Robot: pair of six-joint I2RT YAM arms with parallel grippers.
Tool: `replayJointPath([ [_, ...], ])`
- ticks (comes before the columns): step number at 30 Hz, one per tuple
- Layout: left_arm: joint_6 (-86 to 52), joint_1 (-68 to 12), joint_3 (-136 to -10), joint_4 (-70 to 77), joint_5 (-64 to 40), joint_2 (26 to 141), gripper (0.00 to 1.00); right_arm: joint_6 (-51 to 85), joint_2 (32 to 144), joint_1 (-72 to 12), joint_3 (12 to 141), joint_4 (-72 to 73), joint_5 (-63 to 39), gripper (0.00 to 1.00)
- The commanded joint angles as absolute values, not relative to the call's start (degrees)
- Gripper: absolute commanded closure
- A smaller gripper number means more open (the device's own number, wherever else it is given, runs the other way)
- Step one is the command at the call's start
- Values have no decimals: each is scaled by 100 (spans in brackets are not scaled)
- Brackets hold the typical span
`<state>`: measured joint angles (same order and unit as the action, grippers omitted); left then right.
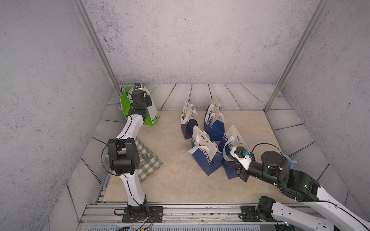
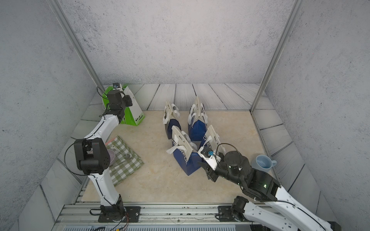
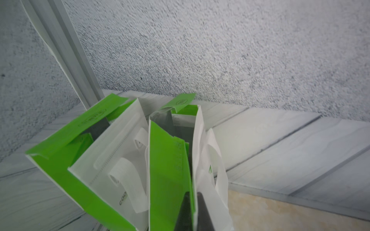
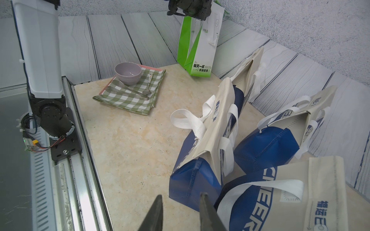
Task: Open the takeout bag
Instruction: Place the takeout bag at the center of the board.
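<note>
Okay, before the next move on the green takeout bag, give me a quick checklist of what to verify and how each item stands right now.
1. Grip: left gripper shut on the green bag wall: ok.
2. Green bag standing on the table: ok.
3. Bag mouth parted: ok, a gap shows between its walls.
4. Second grip on the opposite wall: not ok; the right gripper is open and empty beside the blue bags.
5. Nearby items: bowl and checked cloth lie apart from the green bag: ok.
6. Bag's contents: cannot tell.
</note>
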<state>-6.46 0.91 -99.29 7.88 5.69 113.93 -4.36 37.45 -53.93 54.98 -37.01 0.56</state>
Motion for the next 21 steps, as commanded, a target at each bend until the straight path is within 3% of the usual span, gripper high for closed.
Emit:
replayJointPath([
  [1, -538, 158, -10456, 2341, 691, 11711, 100, -291, 3648, -5374, 5563, -3909, 149, 68],
  [8, -792, 150, -9817, 2788, 595, 11885, 100, -212, 3687, -5372, 5529, -3804, 172, 68],
  [14, -994, 90, -8894, 2831, 178, 11485, 59, -194, 3840, -5379, 5507, -3633, 93, 68],
  [16, -1074, 21, -8545, 2753, 22, 11131, 52, -171, 3858, -5371, 5464, -3515, 89, 67],
  [21, -1585, -73, -7569, 1983, -398, 9819, 49, 15, 4006, -5378, 5440, -3199, 62, 59],
])
